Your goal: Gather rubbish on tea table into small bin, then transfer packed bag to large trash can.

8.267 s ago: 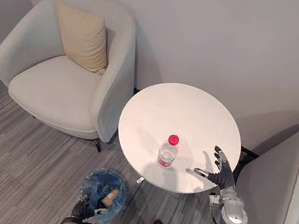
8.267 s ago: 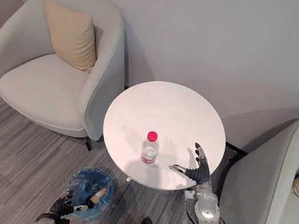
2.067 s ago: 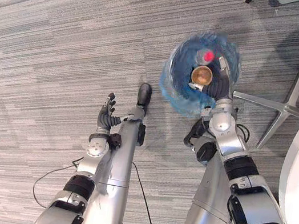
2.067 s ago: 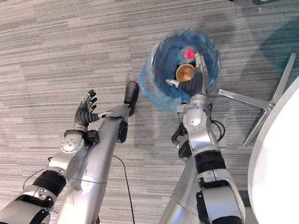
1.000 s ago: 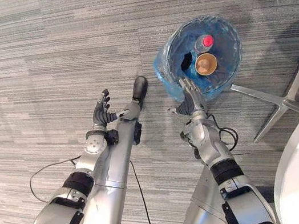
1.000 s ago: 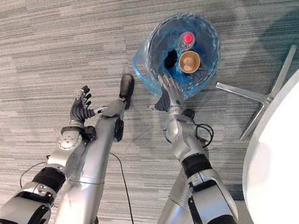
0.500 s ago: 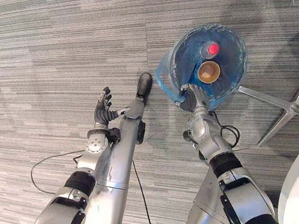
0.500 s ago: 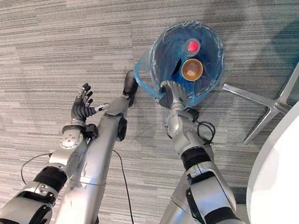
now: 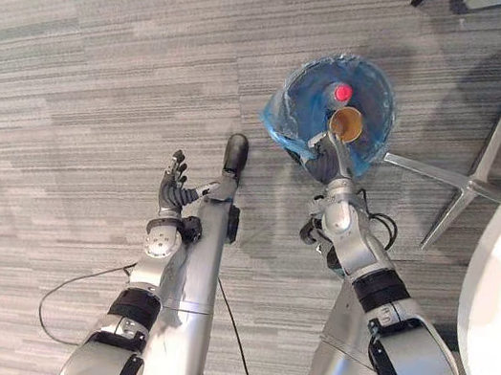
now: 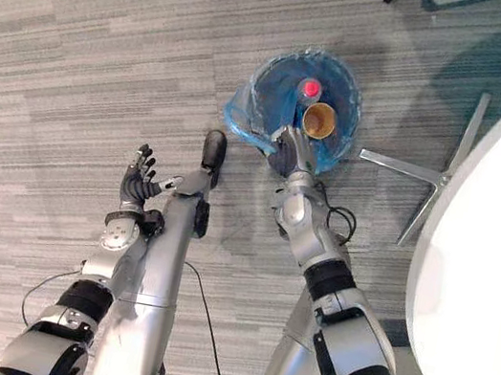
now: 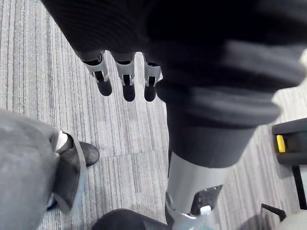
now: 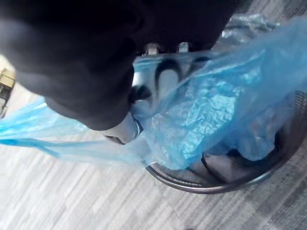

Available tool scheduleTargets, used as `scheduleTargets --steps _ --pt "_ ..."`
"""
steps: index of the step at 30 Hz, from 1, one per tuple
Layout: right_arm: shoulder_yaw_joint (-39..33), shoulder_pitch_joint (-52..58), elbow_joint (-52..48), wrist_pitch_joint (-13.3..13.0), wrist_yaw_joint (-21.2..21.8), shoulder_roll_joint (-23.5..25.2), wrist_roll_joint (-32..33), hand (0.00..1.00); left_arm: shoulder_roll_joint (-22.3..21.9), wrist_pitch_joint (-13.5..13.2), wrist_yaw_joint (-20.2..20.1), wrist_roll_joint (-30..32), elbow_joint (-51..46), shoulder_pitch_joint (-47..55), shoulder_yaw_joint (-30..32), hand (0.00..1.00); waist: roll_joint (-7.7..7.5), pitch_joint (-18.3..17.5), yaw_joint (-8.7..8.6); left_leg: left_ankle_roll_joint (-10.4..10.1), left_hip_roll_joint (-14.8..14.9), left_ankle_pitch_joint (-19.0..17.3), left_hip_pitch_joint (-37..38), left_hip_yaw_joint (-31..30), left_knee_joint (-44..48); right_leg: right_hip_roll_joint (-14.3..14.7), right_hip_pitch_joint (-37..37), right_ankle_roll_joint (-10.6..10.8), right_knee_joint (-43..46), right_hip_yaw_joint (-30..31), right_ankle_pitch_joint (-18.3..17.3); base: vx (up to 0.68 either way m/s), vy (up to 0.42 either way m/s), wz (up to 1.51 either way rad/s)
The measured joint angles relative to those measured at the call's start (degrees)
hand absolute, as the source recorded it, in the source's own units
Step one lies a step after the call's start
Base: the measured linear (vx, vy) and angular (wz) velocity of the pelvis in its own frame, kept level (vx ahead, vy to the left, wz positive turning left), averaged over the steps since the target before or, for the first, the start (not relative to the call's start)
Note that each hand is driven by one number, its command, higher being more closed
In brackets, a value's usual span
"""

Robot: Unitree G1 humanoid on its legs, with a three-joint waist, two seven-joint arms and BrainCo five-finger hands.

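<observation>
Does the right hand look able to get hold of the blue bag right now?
Probably yes: the right hand is against the near edge of the blue bag, with nothing in between.

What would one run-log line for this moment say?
right hand: at near rim of small bin, on blue bag | left hand: open, holds nothing | in bin: red-capped bottle, paper cup

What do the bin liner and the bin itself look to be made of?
The bin liner looks like thin blue plastic film: translucent, crinkled, glossy. The bin shows a dark rigid rim with dull sheen, probably metal, possibly hard plastic.
</observation>
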Motion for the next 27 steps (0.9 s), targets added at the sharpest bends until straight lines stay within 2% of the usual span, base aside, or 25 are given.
scheduleTargets --steps 4,6,14,16,21,22,24,27 --pt "-1.2 5.7 -7.0 -0.6 0.0 1.6 1.8 1.00 -0.7 1.1 -0.5 0.0 0.0 1.3 -0.3 0.00 -0.70 -0.4 -0.60 0.0 0.6 0.0 4.7 0.2 -1.6 0.8 4.7 -0.1 -1.8 -0.2 0.2 -0.04 -0.010 -0.06" --pt "-1.8 10.2 -10.5 -1.1 0.0 3.4 2.5 1.00 -1.2 1.4 -1.1 0.1 -0.1 3.9 -1.4 0.00 -1.41 -0.8 -1.44 0.0 1.1 0.0 9.6 0.8 -3.9 0.9 9.4 -0.1 -4.2 -0.2 0.7 0.01 -0.005 -0.11" --pt "-1.1 27.1 -21.8 -1.9 1.6 6.2 6.8 1.00 -1.0 1.9 -2.2 1.1 -1.2 12.1 -5.0 0.00 -4.16 -2.5 -1.58 0.0 1.6 0.0 29.8 3.6 -13.5 2.3 29.3 1.2 -15.5 -0.3 2.7 0.08 -0.001 -0.09" --pt "-0.3 30.0 -24.0 -2.1 2.6 6.4 7.0 1.00 -1.1 2.1 -2.5 1.2 -1.2 14.7 -5.5 0.00 -4.66 -4.3 -1.56 0.0 1.5 0.0 33.8 4.2 -15.9 2.5 33.3 1.6 -18.4 -0.3 3.3 0.12 0.032 -0.06" --pt "1.3 37.1 -26.4 -4.3 5.8 8.3 8.1 1.00 -1.0 2.7 -3.8 3.0 0.8 20.8 -6.9 0.00 -5.39 -12.6 -1.55 0.3 1.7 0.0 43.7 6.5 -24.2 3.9 42.8 3.2 -27.7 0.0 5.2 0.23 0.042 -0.16" --pt "2.4 40.1 -25.3 -5.5 10.0 8.2 9.2 1.00 0.0 3.1 -4.9 4.1 9.0 22.4 -7.9 0.00 -4.77 -18.6 -2.14 0.5 1.6 3.8 53.6 7.7 -35.7 5.6 51.4 4.0 -38.9 -0.1 8.8 0.49 0.070 -0.25" --pt "2.0 39.5 -24.5 -5.8 10.4 8.2 10.0 1.00 0.4 3.2 -4.9 4.6 9.9 22.5 -7.9 0.00 -4.34 -19.1 -3.18 0.6 1.5 4.1 54.7 7.7 -36.6 6.0 53.7 4.3 -41.7 -0.5 10.0 0.29 0.053 -0.08" --pt "1.9 39.2 -22.9 -6.3 11.1 8.2 10.7 1.00 1.0 3.2 -4.9 4.7 10.5 22.3 -8.1 0.00 -3.71 -19.7 -3.42 0.6 1.3 4.1 55.5 7.8 -36.9 6.4 55.8 4.6 -45.0 -0.6 11.4 0.08 0.021 -0.03"
